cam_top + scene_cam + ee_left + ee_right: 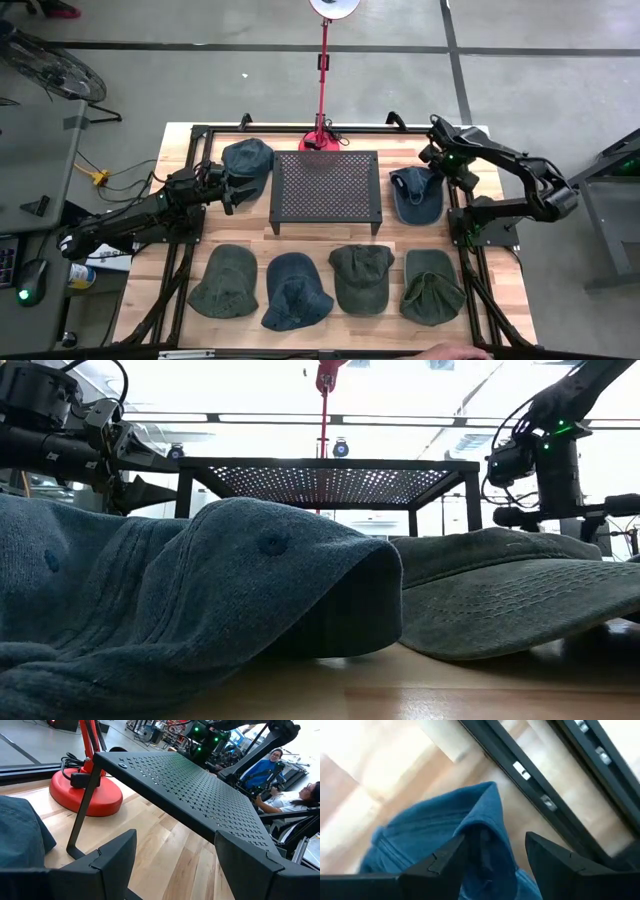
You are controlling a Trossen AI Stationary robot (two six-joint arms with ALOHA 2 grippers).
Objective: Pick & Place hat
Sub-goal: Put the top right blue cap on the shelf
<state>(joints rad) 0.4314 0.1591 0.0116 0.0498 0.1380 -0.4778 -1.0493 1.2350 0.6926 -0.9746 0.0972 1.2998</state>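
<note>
The hat (450,840) sits under my open right tool (492,852), straddling its raised fold for gripping; my left tool (175,865) waits open.

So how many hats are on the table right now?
6. Four in the front row: green, blue, green, green. One dark blue hat left of the mesh stand, one blue hat right of it.

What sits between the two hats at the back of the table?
In the high view, the black perforated stand sits between the left blue hat and right blue hat.
</note>
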